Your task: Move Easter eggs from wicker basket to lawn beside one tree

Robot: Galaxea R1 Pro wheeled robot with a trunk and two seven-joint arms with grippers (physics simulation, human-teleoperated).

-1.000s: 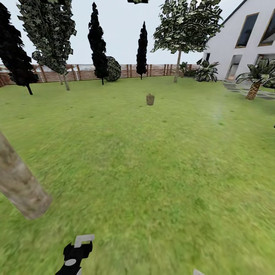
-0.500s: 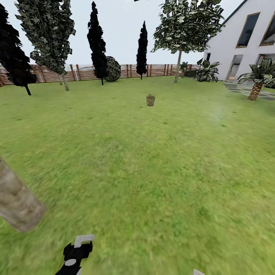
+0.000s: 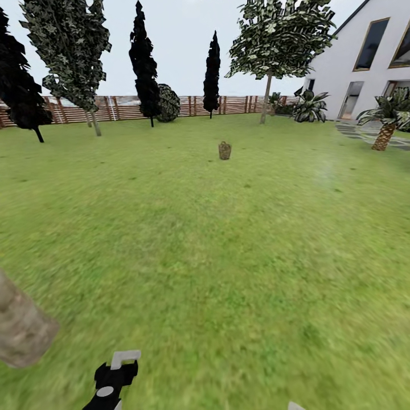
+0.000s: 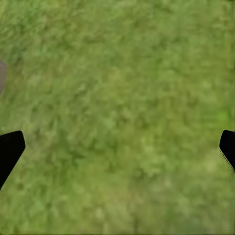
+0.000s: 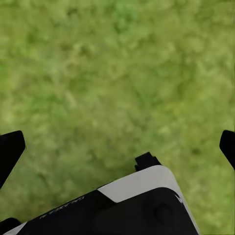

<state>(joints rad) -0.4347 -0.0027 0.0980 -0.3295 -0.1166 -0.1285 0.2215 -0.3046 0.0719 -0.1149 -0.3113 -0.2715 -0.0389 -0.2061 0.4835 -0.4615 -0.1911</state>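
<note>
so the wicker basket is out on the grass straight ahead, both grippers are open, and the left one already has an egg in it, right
Not quite. The wicker basket does stand far ahead on the lawn, and both grippers are open, but the left gripper holds nothing: the left wrist view shows bare grass between its spread fingertips. The right gripper is open too, in the right wrist view.

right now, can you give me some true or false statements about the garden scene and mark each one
1. The wicker basket stands far ahead on the lawn. True.
2. The left gripper holds an egg. False: its fingers are wide apart over bare grass.
3. A palm grows beside the house. True.
4. The basket leans against the fence. False: it stands alone in open grass, well short of the fence.
5. The right gripper is open. True.
</note>
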